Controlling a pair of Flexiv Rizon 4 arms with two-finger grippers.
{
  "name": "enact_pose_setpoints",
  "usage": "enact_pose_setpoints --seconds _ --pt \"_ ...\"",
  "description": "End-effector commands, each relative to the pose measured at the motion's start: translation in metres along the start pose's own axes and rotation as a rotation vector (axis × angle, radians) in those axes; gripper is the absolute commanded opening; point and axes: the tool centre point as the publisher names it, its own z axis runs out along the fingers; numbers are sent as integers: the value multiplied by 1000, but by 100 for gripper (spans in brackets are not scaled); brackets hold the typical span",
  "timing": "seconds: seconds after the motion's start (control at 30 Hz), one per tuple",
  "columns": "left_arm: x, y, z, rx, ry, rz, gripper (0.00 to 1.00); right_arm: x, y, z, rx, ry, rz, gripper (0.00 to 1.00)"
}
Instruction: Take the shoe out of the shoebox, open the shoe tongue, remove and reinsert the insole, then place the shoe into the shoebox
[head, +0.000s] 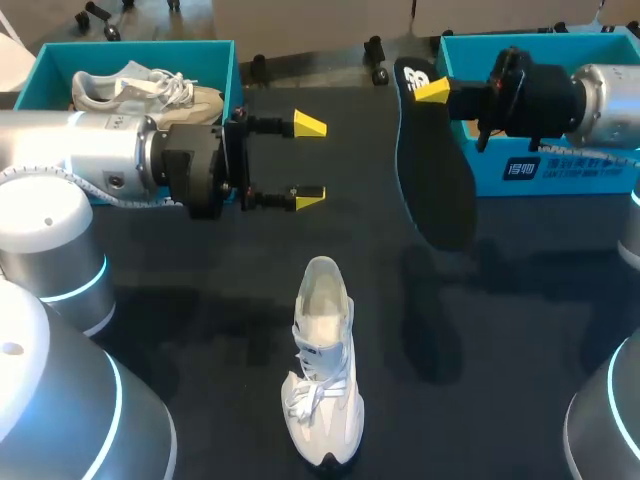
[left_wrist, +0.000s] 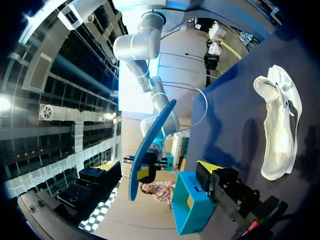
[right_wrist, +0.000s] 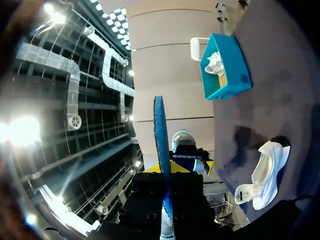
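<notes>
A robotics lab: left arm (head: 90, 160) and right arm (head: 605, 95) flank a black counter (head: 190, 300), with a teal shoebox (head: 52, 70) at eleven o'clock and a second shoebox (head: 580, 178) at one.

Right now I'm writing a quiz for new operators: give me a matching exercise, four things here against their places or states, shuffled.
Things:
1. insole
2. white shoe
3. left gripper
4. other shoe

Places or states:
A. lying in the teal box at the left
B. open, holding nothing
C. held up off the table by the right gripper
D. standing on the table, in the middle

Pairs: 1-C, 2-D, 3-B, 4-A
</notes>
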Motion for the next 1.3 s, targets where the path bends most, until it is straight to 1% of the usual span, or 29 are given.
enact_pose_setpoints --seconds 0.03,0.3,0.4,0.43,0.47,0.5,0.53,0.6,0.77,0.93,1.03,1.27,1.3 --pt "0 0 1 -1 -1 1 100 0 2 1 4 -3 0 0" --pt "0 0 1 -1 -1 1 100 0 2 1 4 -3 0 0" --pt "0 0 1 -1 -1 1 100 -5 21 3 -45 -36 101 0" --pt "0 0 1 -1 -1 1 100 -6 26 4 -40 -44 122 0" --pt "0 0 1 -1 -1 1 100 -8 31 4 -53 -37 137 0" --pt "0 0 1 -1 -1 1 100 -10 35 3 -62 -54 165 0" --pt "0 0 1 -1 -1 1 100 -12 39 2 -56 -58 188 0" --pt "0 0 1 -1 -1 1 100 -15 47 3 -59 -57 196 0" --pt "0 0 1 -1 -1 1 100 -25 55 0 -78 -50 219 0" --pt "0 0 1 -1 -1 1 100 -38 67 8 -67 -36 236 0" --pt "0 0 1 -1 -1 1 100 -44 71 13 -58 -34 247 0" --pt "0 0 1 -1 -1 1 100 -44 71 13 -58 -34 247 0" --pt "2 1 7 1 5 17 100 -44 71 13 -58 -34 247 0"
